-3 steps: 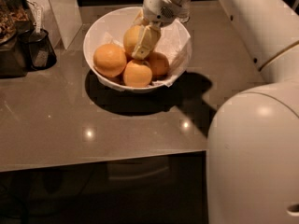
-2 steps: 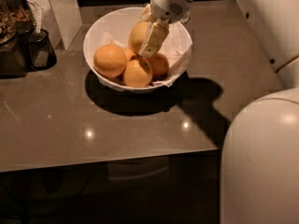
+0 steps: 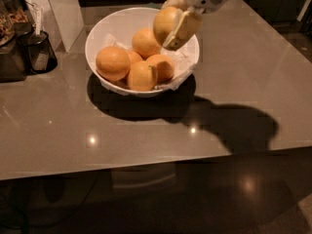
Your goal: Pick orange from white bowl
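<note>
My gripper [image 3: 170,34] hangs over the right rim of the white bowl [image 3: 111,27], shut on the pale yellow-orange orange [image 3: 163,22]. It holds the orange clear above the fruit left in the bowl. One pale finger [image 3: 184,29] lies across the orange's right side; the other is hidden behind it. Several oranges lie in the bowl on the crinkled paper liner [image 3: 184,61]: a deeper-orange one [image 3: 113,62] at the left, one [image 3: 145,42] at the back, and two at the front [image 3: 141,77].
The bowl stands on a glossy grey-brown table [image 3: 234,72] whose front edge [image 3: 146,167] runs across below. A black mesh holder [image 3: 40,52], a dark appliance [image 3: 9,57] and a tall white box [image 3: 61,9] stand at the back left.
The gripper has risen with the orange, from down among the fruit to above the bowl's right rim. The robot's white body has left the view.
</note>
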You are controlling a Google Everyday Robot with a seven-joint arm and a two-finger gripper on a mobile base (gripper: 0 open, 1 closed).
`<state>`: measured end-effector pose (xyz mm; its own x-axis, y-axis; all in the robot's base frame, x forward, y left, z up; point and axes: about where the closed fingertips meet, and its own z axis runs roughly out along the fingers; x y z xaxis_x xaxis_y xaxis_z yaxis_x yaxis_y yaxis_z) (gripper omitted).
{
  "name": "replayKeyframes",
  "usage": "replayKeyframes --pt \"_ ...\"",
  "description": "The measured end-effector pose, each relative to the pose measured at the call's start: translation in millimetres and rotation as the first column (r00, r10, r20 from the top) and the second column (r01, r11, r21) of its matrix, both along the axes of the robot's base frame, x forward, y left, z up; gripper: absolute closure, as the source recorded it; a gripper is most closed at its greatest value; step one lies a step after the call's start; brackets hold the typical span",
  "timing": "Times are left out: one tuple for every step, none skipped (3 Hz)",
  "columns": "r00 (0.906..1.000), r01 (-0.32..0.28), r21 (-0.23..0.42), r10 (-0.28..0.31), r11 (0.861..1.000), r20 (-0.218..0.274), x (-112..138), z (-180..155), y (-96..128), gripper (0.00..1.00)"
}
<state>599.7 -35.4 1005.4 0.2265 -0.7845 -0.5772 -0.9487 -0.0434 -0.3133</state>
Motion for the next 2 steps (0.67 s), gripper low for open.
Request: replayKeyframes --pt "0.9949 0.087 0.083 -0.091 0.993 0.044 -29 8 -30 1.0" --pt "0.9775 0.178 0.142 -0.192 0.974 0.087 -51 13 -60 1.0"
